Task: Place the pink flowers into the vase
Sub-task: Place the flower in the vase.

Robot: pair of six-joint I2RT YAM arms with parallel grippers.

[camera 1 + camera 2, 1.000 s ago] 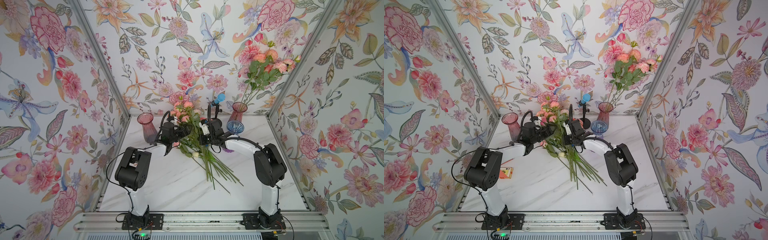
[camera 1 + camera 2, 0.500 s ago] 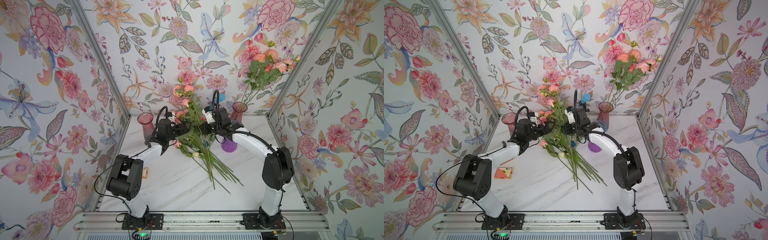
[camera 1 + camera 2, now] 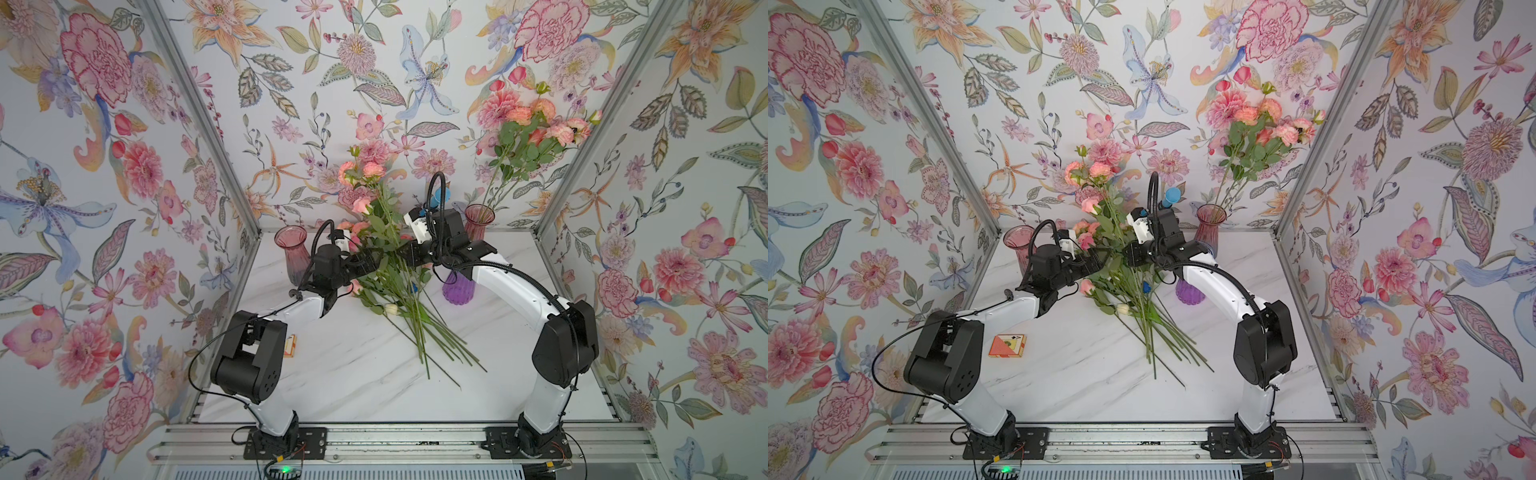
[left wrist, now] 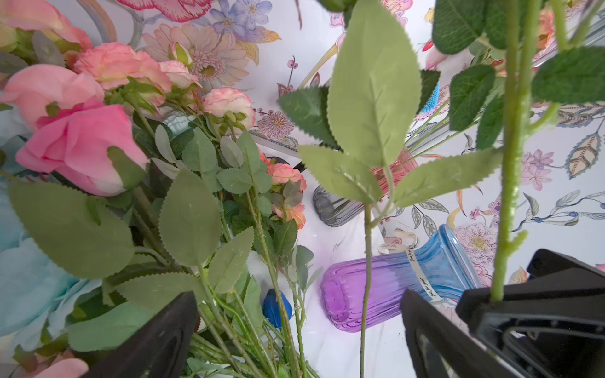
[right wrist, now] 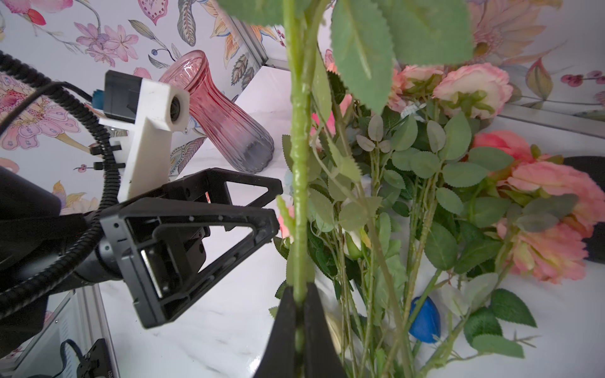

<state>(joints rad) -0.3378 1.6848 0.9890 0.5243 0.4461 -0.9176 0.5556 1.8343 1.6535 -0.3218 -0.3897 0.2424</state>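
In a top view we see the pink flowers (image 3: 386,286) heaped mid-table, with the right gripper (image 3: 405,254) lifting one raised pink flower (image 3: 372,169) above them and the left gripper (image 3: 371,262) just beside it. In the left wrist view our left gripper (image 4: 294,337) gapes wide, holding nothing. In the right wrist view our right gripper (image 5: 298,327) is clamped tight on the green stem (image 5: 299,163)

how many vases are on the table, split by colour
pink: 2, the left pink vase and the right pink vase
purple and blue: 1, the purple-blue vase
total: 3
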